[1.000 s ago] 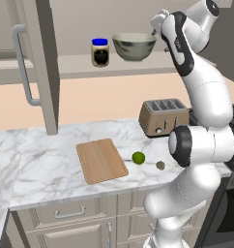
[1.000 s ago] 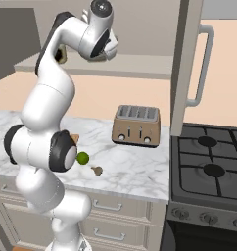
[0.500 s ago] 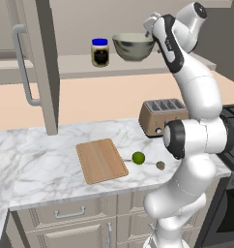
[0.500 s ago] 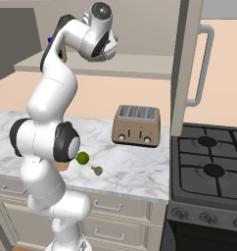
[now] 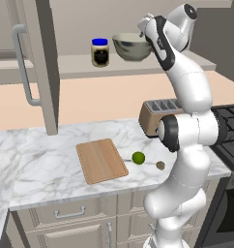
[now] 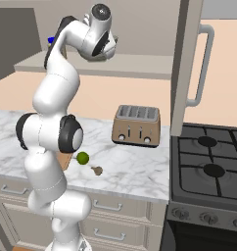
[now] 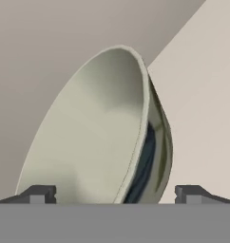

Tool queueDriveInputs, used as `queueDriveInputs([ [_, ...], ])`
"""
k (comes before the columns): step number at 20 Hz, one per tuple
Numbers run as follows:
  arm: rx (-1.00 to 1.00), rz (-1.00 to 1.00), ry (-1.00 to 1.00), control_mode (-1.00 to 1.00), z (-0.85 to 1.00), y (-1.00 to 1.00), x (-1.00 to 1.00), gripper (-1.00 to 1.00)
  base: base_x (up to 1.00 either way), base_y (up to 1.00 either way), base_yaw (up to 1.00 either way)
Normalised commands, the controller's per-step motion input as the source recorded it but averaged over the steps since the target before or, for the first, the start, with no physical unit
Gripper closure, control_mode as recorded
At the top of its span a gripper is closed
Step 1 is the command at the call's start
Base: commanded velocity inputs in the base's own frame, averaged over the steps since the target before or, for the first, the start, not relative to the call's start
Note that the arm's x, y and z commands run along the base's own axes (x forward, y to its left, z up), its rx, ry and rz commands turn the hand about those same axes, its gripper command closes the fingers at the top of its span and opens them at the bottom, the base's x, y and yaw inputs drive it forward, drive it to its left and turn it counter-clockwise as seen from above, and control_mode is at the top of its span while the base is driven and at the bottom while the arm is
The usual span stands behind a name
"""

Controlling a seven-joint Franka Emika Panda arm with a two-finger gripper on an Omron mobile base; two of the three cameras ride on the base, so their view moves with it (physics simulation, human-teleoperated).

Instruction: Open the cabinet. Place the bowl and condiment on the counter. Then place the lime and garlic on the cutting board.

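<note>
The cabinet door (image 5: 40,63) stands swung open, and on the shelf inside sit the blue-lidded condiment jar (image 5: 100,52) and the pale grey-green bowl (image 5: 131,46). My gripper (image 5: 146,35) is up at the bowl's right rim. In the hand view the bowl (image 7: 102,128) looms close and its rim runs down between my spread fingertips (image 7: 38,193), which stand clear of it; the gripper (image 7: 115,194) is open. On the marble counter (image 5: 41,167) lie the cutting board (image 5: 101,161), the lime (image 5: 138,157) and the garlic (image 5: 160,165), both just right of the board.
A toaster (image 6: 136,125) stands on the counter behind the lime (image 6: 82,158) and the garlic (image 6: 96,170). The right cabinet door (image 6: 189,63) hangs open above the gas stove (image 6: 208,166). Drawer fronts (image 5: 70,213) run below the counter.
The hand has moved left along the shelf toward the bowl, ending at its right rim. Bowl, jar, lime and garlic have not moved.
</note>
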Motion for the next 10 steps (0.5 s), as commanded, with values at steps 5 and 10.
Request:
queueDriveInputs([
  [5,0.0,0.0,0.05,-1.0,0.0,0.02,0.07,-1.0,0.0,0.0,0.0],
  [10,0.0,0.0,0.0,-1.0,0.0,0.0,0.0,1.0,0.0,0.0,0.0],
])
